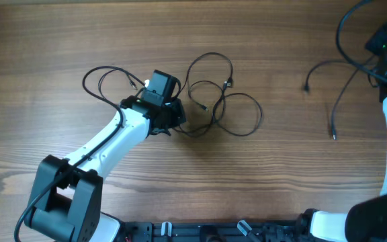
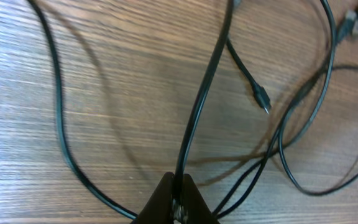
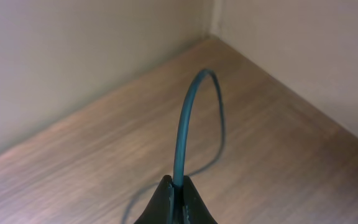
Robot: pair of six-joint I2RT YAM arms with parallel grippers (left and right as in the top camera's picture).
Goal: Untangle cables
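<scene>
Several thin black cables (image 1: 215, 94) lie looped over one another at the table's middle, with small plug ends (image 2: 263, 99) among the loops. One loop (image 1: 103, 79) reaches out to the left. My left gripper (image 1: 177, 115) is at the tangle's left edge, shut on one of these cables (image 2: 197, 112), which runs up from the jaws (image 2: 179, 190). A separate cable (image 1: 345, 86) hangs at the right with its two ends on the table. My right gripper (image 1: 380, 52) is raised at the far right and shut on that cable (image 3: 185, 124) at the jaws (image 3: 178, 185).
The wooden table (image 1: 281, 175) fills the overhead view. Thicker black arm cables (image 1: 345, 27) loop near the right arm at the top right corner. A wall and corner (image 3: 213, 18) show behind the table in the right wrist view.
</scene>
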